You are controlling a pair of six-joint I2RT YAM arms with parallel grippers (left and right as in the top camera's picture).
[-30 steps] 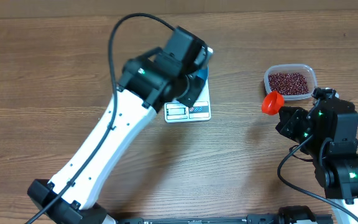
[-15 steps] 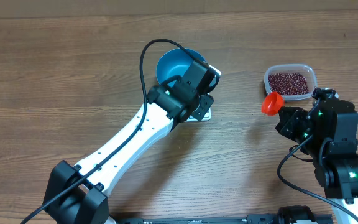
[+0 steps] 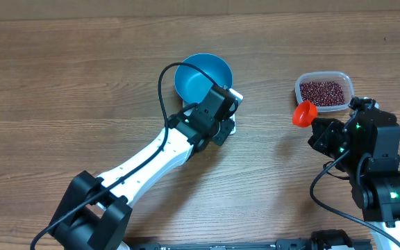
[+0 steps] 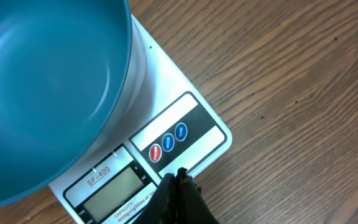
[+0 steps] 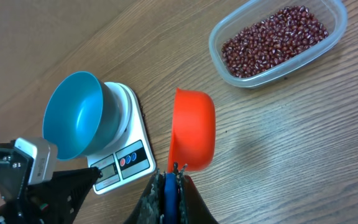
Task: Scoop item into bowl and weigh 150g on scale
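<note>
We see the blue bowl (image 3: 201, 76) sitting on the white scale (image 4: 166, 149), with our left gripper (image 4: 180, 176) pinched together, holding nothing, at the scale's button edge. Our right gripper (image 5: 171, 174) is clamped on an orange scoop (image 5: 192, 127), near the tub (image 5: 215, 46) of beans (image 5: 272, 40) on the desk (image 3: 61, 83).

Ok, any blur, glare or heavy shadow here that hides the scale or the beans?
Overhead: even light, no motion blur, just a soft shadow beside the left arm. Left wrist: the bowl shows a mild sheen, no glare; the scale label reads clearly. Right wrist: beans are crisp, and the scoop throws only a faint shadow on the table.
</note>
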